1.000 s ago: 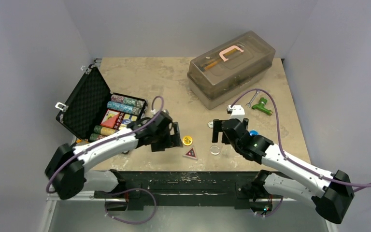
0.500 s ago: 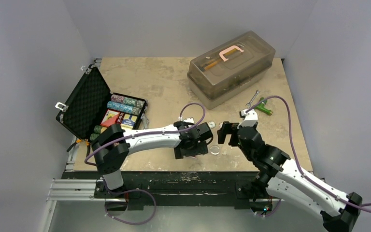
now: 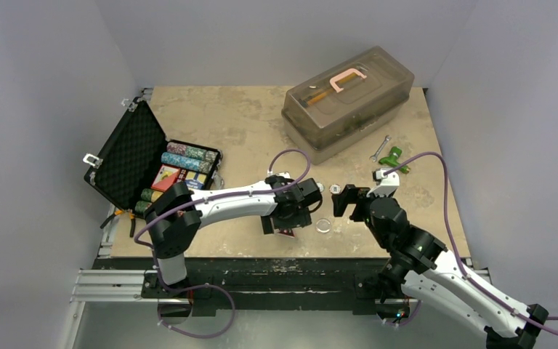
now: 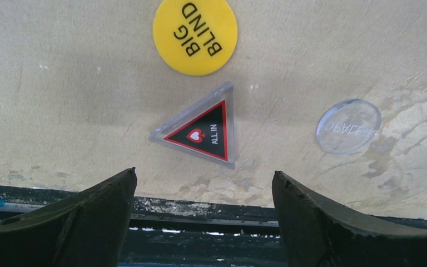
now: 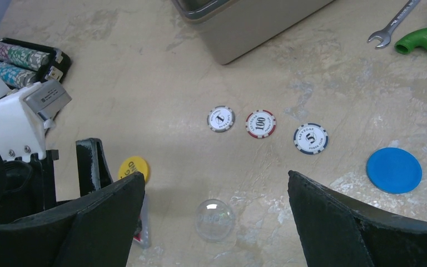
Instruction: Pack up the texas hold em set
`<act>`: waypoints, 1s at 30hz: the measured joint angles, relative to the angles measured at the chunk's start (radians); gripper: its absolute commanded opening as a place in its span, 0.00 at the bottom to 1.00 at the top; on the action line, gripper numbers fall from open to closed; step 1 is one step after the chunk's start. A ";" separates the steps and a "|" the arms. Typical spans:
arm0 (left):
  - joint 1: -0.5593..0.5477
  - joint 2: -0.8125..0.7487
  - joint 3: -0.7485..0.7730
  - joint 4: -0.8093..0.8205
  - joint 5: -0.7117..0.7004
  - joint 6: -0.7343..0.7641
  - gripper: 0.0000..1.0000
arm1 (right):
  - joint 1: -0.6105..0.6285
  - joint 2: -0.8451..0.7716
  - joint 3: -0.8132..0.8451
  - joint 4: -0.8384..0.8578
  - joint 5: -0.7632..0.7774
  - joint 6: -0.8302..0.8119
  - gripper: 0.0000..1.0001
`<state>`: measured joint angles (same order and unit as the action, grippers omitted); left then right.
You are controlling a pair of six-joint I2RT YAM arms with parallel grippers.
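Left wrist view: the left gripper (image 4: 204, 175) is seen released, its two dark, matte, wedge-shaped jaws spread wide and nothing grasped. Just beyond them, near the front edge of the counter (image 4: 61, 83), a triangular token (image 4: 200, 132) of clear plastic with a black, red-bordered face is laid flat on the mottled beige, stone-like surface. A round yellow disc (image 4: 195, 34) printed BIG BLIND is found beyond it, and a clear round disc (image 4: 348, 126) to its right. The right gripper (image 5: 216, 177) is likewise held released and empty above the counter; three striped round chips (image 5: 261, 123) and a plain blue disc (image 5: 394, 170) are spread ahead of it. At the far left, the black briefcase (image 3: 127, 156) is seen open, its egg-crate foam lid raised, with rows of multicoloured chips (image 3: 189, 156) and a red card box (image 3: 166, 178) inside.
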<state>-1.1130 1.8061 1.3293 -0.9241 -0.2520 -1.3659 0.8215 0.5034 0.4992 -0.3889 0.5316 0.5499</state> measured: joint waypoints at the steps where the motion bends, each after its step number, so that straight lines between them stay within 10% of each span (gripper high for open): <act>1: 0.006 0.000 -0.001 0.004 0.000 0.002 0.88 | 0.000 0.000 0.000 0.000 0.000 0.000 0.99; 30: 0.038 0.096 -0.049 0.092 0.035 0.069 0.71 | 0.000 0.007 0.000 0.000 -0.003 0.000 0.99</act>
<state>-1.0752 1.9022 1.2804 -0.8318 -0.2165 -1.2964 0.8215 0.5102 0.4992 -0.3885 0.5285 0.5499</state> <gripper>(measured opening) 0.716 0.987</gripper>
